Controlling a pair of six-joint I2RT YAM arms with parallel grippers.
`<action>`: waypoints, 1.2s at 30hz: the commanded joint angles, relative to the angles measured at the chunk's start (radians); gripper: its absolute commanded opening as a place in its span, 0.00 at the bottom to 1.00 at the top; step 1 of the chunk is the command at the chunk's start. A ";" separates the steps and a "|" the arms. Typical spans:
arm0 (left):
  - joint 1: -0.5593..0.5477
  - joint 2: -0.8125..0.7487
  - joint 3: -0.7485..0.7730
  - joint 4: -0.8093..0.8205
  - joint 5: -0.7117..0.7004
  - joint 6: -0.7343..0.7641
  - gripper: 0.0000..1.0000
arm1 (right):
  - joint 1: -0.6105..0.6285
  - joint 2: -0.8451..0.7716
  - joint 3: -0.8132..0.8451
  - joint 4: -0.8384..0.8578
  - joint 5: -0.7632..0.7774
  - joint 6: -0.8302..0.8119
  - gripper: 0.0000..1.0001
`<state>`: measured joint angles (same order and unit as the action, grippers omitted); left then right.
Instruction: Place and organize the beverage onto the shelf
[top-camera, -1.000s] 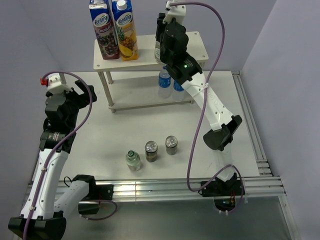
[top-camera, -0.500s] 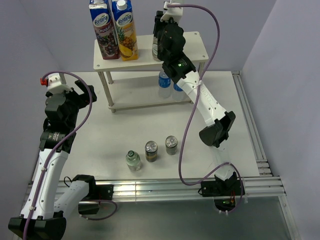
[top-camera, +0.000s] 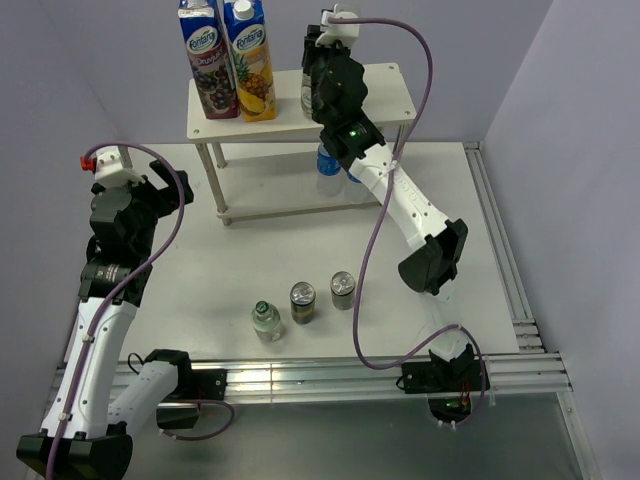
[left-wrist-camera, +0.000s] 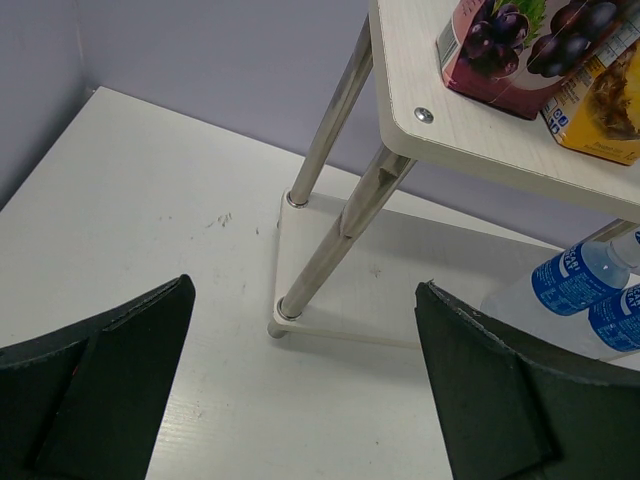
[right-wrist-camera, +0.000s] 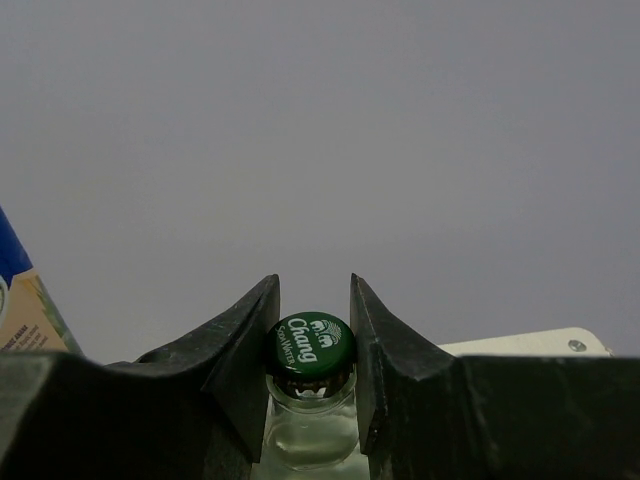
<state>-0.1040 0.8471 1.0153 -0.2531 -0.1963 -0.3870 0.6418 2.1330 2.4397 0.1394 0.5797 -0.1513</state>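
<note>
The cream-white shelf (top-camera: 388, 98) stands at the far side of the table. My right gripper (top-camera: 316, 84) is over its top board, shut on the cap and neck of a green-capped bottle (right-wrist-camera: 310, 425). I cannot tell whether the bottle rests on the board. Two blue-labelled water bottles (top-camera: 328, 162) stand on the lower board and also show in the left wrist view (left-wrist-camera: 568, 282). Another green-capped bottle (top-camera: 266, 320) and two silver-topped cans (top-camera: 302, 300) (top-camera: 343, 290) stand on the table near the front. My left gripper (top-camera: 160, 192) is open and empty, left of the shelf.
Two tall Fontana juice cartons (top-camera: 228, 58) stand at the left end of the top board. A shelf leg (left-wrist-camera: 325, 240) is straight ahead of my left gripper (left-wrist-camera: 300, 400). Metal rails (top-camera: 500, 300) run along the table's right and front edges.
My right gripper has moved the green-capped bottle a little left and farther back over the top board. The left arm has not moved.
</note>
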 joint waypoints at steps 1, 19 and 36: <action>0.007 -0.013 0.009 0.020 0.011 0.000 0.99 | 0.008 0.013 -0.094 -0.055 -0.004 0.003 0.17; 0.012 -0.017 0.009 0.020 0.008 0.000 0.99 | 0.038 -0.018 -0.219 -0.012 0.043 0.006 0.95; 0.013 -0.017 0.009 0.021 0.009 -0.001 0.99 | 0.056 -0.148 -0.455 0.115 0.155 -0.014 1.00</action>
<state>-0.0948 0.8459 1.0153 -0.2535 -0.1967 -0.3870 0.6941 2.0556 2.0071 0.1986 0.6895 -0.1509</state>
